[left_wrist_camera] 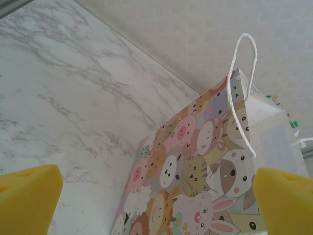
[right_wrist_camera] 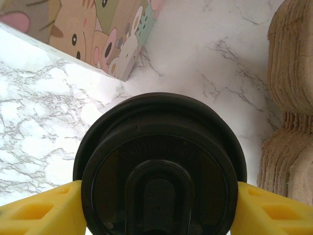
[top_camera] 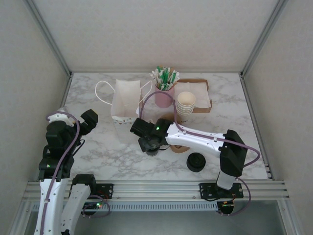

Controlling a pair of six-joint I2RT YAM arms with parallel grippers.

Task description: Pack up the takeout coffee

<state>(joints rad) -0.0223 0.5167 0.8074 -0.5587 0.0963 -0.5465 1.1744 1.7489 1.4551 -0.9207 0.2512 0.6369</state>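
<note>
The takeout coffee (right_wrist_camera: pixel 159 147) fills the lower part of the right wrist view, its round black lid facing the camera. My right gripper (right_wrist_camera: pixel 159 208) is shut on it, one yellow finger pressed against each side of the lid. In the top view this gripper (top_camera: pixel 149 143) hangs low over the table just in front of the white paper bag (top_camera: pixel 126 102), and the cup beneath it is mostly hidden. The bag's cartoon-animal side (left_wrist_camera: pixel 195 171) faces my left gripper (left_wrist_camera: pixel 156 198), which stands wide open with nothing between its fingers, at the left (top_camera: pixel 89 120).
To the right of the bag stand a pink cup of straws (top_camera: pixel 165 93), a stack of lidless paper cups (top_camera: pixel 186 105) and a brown tray with napkins (top_camera: pixel 199 93). A stack of bare black lids (top_camera: pixel 196 162) sits front right. Brown pulp cup carriers lie beside the right gripper.
</note>
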